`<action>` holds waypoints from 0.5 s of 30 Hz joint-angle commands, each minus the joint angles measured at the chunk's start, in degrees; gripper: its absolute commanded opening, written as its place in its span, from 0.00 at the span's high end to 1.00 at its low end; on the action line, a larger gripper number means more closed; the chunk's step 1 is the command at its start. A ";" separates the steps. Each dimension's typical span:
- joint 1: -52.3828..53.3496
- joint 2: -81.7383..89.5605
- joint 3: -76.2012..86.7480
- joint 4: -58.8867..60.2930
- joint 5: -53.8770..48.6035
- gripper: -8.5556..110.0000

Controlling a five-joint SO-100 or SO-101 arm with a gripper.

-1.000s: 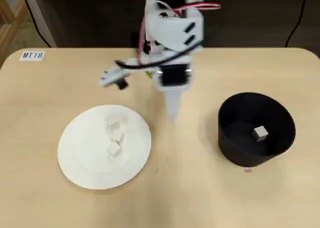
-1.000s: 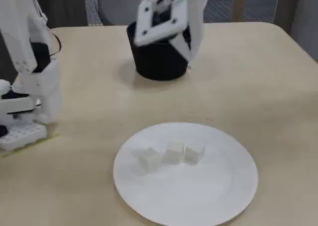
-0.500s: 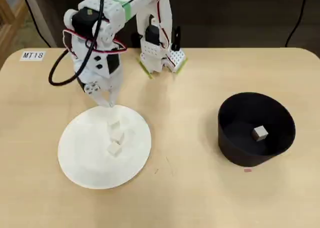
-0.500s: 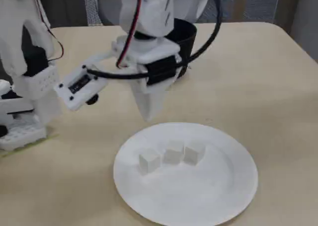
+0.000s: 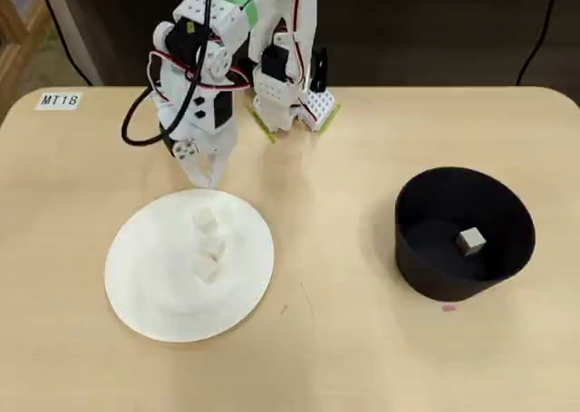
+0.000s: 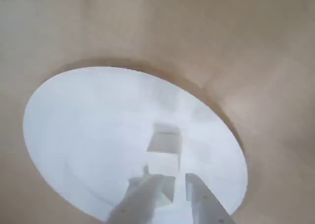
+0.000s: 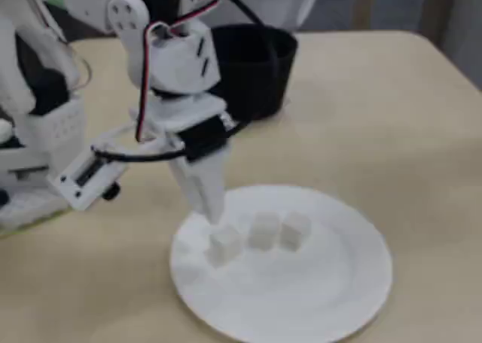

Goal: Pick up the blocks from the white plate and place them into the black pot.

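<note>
Hovering at the far rim of the white plate [image 5: 145,290], the gripper [image 7: 213,216] has its jaws slightly parted over the nearest of three blocks [image 7: 224,244]. Since they sit touching, closing off-centre could knock neighbours away. One cube [image 5: 470,241] lies inside the black pot [image 5: 426,276].

A white plate [image 7: 331,298] is seen on the tan table [image 7: 392,132] in the near part of the fixed view. Three whitish cubes are lined up in a row on its far half: the left cube [image 7: 224,245], the middle cube [image 7: 263,231] and the right cube [image 7: 295,231], each just beside the next. The gripper [image 7: 212,212] is pointed downward over the plate's far left edge, its tips just above the left cube; the spacing of its jaws cannot be made out. A black pot [image 7: 252,68] is seen farther back, partly hidden by the white arm [image 7: 177,64]. The arm's base [image 7: 34,154] is seen at the left.
</note>
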 commanded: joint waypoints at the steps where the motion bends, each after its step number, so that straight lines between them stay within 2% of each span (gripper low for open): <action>1: 0.44 0.09 0.18 -1.93 -1.49 0.75; 5: -0.35 -1.49 0.18 -2.55 -1.93 0.69; 15: -3.25 -5.36 0.18 -4.22 -7.12 0.67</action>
